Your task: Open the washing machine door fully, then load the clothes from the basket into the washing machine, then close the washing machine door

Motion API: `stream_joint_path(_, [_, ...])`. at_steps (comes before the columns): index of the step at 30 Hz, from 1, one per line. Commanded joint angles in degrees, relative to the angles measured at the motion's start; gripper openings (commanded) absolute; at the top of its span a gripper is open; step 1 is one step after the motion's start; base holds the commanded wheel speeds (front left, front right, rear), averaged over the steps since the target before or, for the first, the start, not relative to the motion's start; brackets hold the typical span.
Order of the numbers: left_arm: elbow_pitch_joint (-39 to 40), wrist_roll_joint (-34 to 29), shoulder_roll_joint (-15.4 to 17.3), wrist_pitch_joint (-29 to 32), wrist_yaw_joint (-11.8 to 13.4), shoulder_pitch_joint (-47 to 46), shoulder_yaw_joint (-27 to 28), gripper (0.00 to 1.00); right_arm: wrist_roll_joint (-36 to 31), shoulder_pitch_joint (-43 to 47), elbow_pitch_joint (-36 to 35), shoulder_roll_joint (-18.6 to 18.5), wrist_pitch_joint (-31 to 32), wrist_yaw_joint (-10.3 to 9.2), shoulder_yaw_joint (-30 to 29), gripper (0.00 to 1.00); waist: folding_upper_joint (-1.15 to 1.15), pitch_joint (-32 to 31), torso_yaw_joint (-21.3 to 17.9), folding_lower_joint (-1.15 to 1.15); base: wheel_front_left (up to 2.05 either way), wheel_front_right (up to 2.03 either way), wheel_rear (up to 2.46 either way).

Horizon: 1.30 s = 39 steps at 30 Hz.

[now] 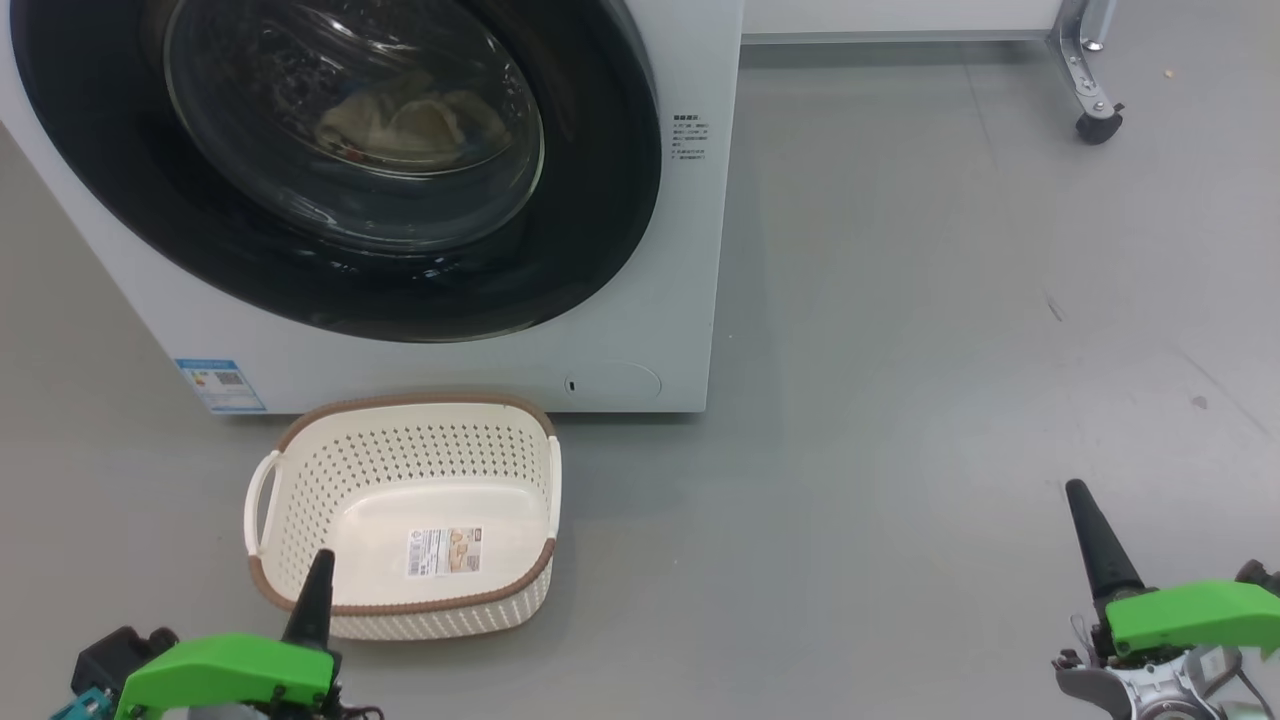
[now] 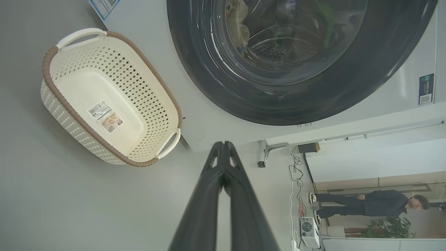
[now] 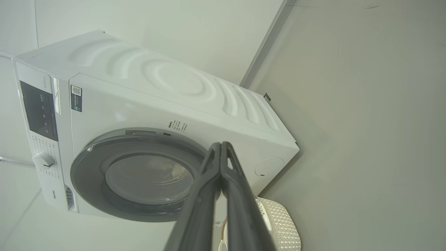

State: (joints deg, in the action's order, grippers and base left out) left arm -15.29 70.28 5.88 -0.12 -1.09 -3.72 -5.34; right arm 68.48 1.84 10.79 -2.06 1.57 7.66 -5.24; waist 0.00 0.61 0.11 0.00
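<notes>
The white washing machine stands ahead with its black-rimmed round door closed flat against the front. Through the glass window the cream clothes lie inside the drum. The cream basket with a brown rim sits on the floor just in front of the machine, holding nothing but its label. My left gripper is shut, low at the lower left, its tip over the basket's near rim. My right gripper is shut, far to the right over bare floor. The left wrist view has the basket and door; the right wrist view has the machine.
Grey floor spreads to the right of the machine. A metal frame leg on a castor stands at the far right back. In the left wrist view a person stands in the background near cables and a small white box.
</notes>
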Motion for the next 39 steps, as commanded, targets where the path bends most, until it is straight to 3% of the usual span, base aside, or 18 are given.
stream_joint_path(1, [1.4, 1.5, 0.2, 0.4, -0.9, -2.4, 2.6, 0.00, 1.7, -3.2, -1.4, -1.7, 0.4, -0.11, 0.6, 0.00, 0.00, 0.0, 0.0, 0.00, 0.00, 0.00, 0.00])
stream_joint_path(23, [1.3, 13.3, -1.4, 3.7, -4.0, -2.4, 7.5, 0.00, 14.8, -5.9, 1.2, -1.8, 2.3, -0.15, 0.4, 0.00, 0.00, -0.3, -0.1, 0.00, 0.00, 0.00, 0.00])
stream_joint_path(24, [1.3, 18.9, -2.1, 5.2, -5.5, -2.4, 9.9, 0.00, 21.1, -7.1, 2.4, -1.9, 3.2, -0.16, 0.3, 0.00, 0.00, -0.4, -0.1, 0.00, 0.00, 0.00, 0.00])
stream_joint_path(30, [1.2, 22.3, -2.6, 6.1, -6.4, -2.4, 11.3, 0.00, 24.8, -7.9, 3.1, -1.9, 3.7, -0.17, 0.2, 0.00, 0.00, -0.4, -0.1, 0.00, 0.00, 0.00, 0.00])
stream_joint_path(39, [1.2, 22.3, -2.6, 6.2, -6.4, -2.4, 11.4, 0.00, 24.8, -7.9, 3.2, -1.8, 3.9, -0.17, 0.0, 0.00, 0.00, -0.4, -0.1, 0.00, 0.00, 0.00, 0.00])
